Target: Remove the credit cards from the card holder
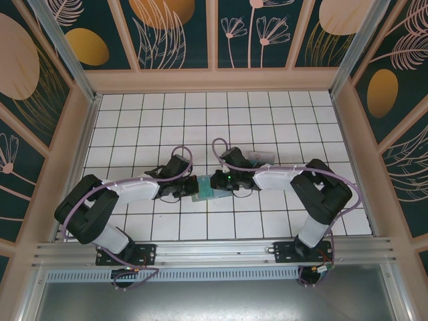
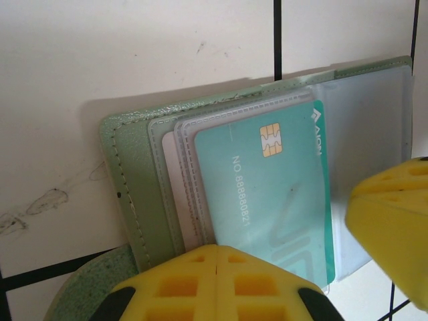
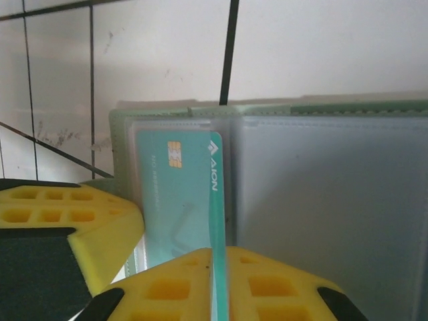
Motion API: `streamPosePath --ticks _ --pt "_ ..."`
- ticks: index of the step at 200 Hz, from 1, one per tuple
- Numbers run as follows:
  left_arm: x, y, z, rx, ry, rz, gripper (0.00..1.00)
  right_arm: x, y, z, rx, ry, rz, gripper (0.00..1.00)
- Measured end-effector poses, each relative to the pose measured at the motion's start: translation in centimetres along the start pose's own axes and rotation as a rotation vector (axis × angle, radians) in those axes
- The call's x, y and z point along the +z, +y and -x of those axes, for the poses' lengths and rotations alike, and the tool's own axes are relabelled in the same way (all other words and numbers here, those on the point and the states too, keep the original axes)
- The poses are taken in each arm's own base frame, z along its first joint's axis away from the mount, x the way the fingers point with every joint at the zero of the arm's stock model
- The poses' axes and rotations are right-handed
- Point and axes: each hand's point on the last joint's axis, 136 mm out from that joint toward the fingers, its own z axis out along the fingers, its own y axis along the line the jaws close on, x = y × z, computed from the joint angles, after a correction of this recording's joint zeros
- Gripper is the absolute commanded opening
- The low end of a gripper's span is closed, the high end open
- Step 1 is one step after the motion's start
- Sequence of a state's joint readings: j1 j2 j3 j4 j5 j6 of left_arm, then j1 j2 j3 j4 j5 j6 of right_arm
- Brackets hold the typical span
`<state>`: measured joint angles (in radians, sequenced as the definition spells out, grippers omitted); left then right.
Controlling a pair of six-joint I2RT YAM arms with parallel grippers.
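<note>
Arm bases are bolted at the near edge of the white tiled table (image 1: 167,114). Both arms fold inward and the wrists meet mid-table, nearer the front than the back.

Left gripper (image 2: 217,259): yellow fingers pressed together, no gap at the seam. It sits over the near edge of the card holder (image 2: 130,180). Can't tell if any of the holder is pinched between them.

Right gripper (image 3: 219,262): fingers narrow, not yet closed on a teal credit card (image 3: 177,194). The card's edge shows as a thin teal strip in the slit between them.

The card holder lies open and flat on the tiles, right between the two grippers. Sage-green cover is down, clear plastic sleeves (image 3: 321,200) face up. The teal card has a gold chip and a pale printed number, and lies with the sleeve stack on the left arm's half. Can't tell how far out of its sleeve it is.

Just beyond the right wrist is a small pale flat item (image 1: 262,157) on the tiles, too small to identify.

Farthest back are the wall panels (image 1: 180,33), dark teal with a leaf and flower print.
</note>
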<state>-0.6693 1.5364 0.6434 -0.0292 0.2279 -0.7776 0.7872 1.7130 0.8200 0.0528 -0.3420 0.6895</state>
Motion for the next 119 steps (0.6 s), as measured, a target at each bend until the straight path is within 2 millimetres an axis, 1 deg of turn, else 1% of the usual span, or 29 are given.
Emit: streamPosePath --ticks 29,78,97,108,116,119 --pt "0.0 0.0 0.0 0.0 0.0 0.0 0.06 0.56 -0.43 -0.39 0.008 0.02 -0.005 0.16" --pt "0.01 0.0 -0.01 0.0 0.001 0.0 0.06 0.72 -0.14 -0.48 0.007 0.031 0.017 0.15" --pt "0.01 0.01 -0.01 0.0 0.0 0.0 0.05 0.83 -0.06 -0.6 0.009 0.038 0.024 0.07" --pt "0.02 0.02 -0.02 -0.001 0.001 0.001 0.05 0.84 -0.1 -0.57 0.01 0.039 0.025 0.0" --pt "0.02 0.02 -0.02 0.0 0.001 0.001 0.04 0.81 -0.12 -0.51 0.019 0.039 0.027 0.0" --pt "0.02 0.02 -0.02 -0.001 0.001 0.001 0.02 0.8 -0.11 -0.51 0.015 0.04 0.028 0.0"
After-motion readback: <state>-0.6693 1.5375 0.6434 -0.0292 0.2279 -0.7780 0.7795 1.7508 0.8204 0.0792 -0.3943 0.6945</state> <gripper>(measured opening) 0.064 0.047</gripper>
